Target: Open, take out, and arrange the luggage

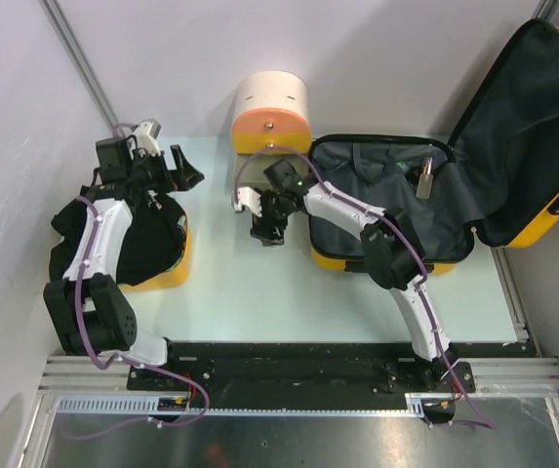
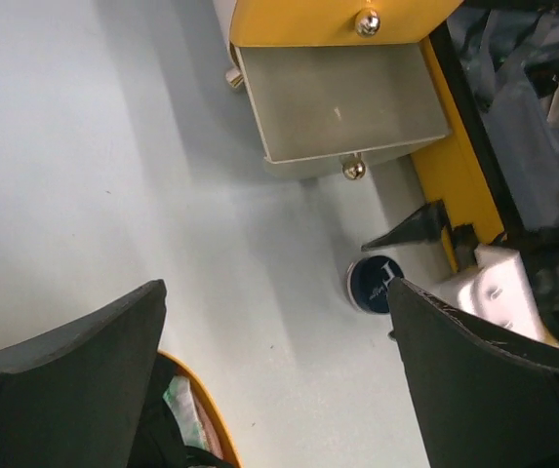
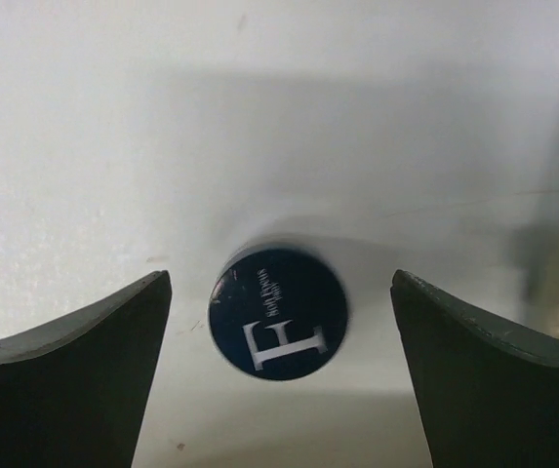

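You're hovering the right gripper, fingers released, around the blue jar, seemingly arranging it at nine o'clock of the luggage. Your left gripper is gaping, holding nothing.

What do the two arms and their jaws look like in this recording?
The left arm and the right arm share one build: smooth white shell links between bulky black joints, with a thin purple cable running along each to its base. The jaws are matte black, broad and wedge-shaped. A white block sits just behind the right arm's jaws.
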